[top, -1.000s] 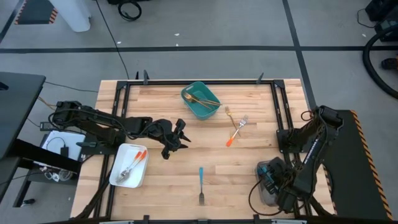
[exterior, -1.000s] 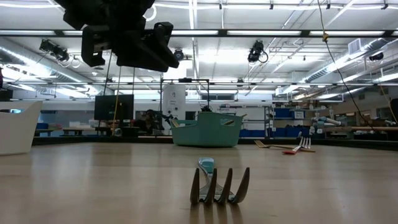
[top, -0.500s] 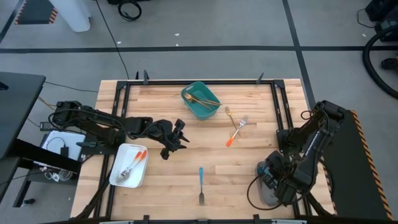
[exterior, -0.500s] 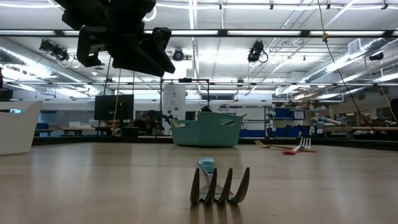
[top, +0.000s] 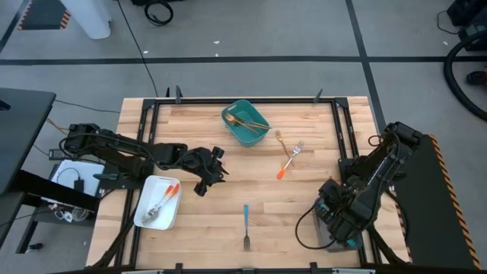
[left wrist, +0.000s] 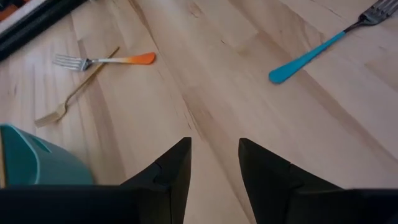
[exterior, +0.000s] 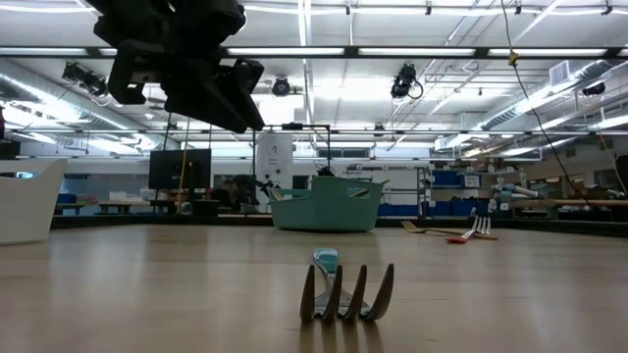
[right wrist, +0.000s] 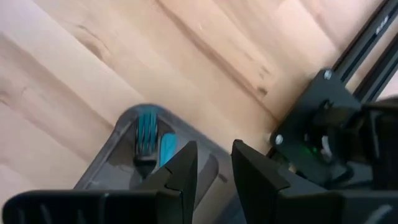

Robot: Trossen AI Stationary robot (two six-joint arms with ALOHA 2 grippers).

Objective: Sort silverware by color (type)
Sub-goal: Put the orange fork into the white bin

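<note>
Work surface: light wooden table point(top: 205, 228) with a black rail frame.

Lying directly on it:
- teal bin point(top: 245, 123), near the far edge
- white tray point(top: 157, 202), left side
- grey tray point(top: 329, 232), right front, partly hidden
- blue-handled fork point(top: 246, 225), near the front edge
- orange-handled fork point(top: 289, 160), crossing a gold fork point(top: 281, 139)

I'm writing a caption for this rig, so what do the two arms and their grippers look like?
Both arms are dark, nearly black, jointed links with black cables looping along them. The left gripper and right gripper each end in two dark, flat, wedge-shaped fingers. A small green light glows on the right arm's base mount in its own wrist view. No markings are readable.
</note>
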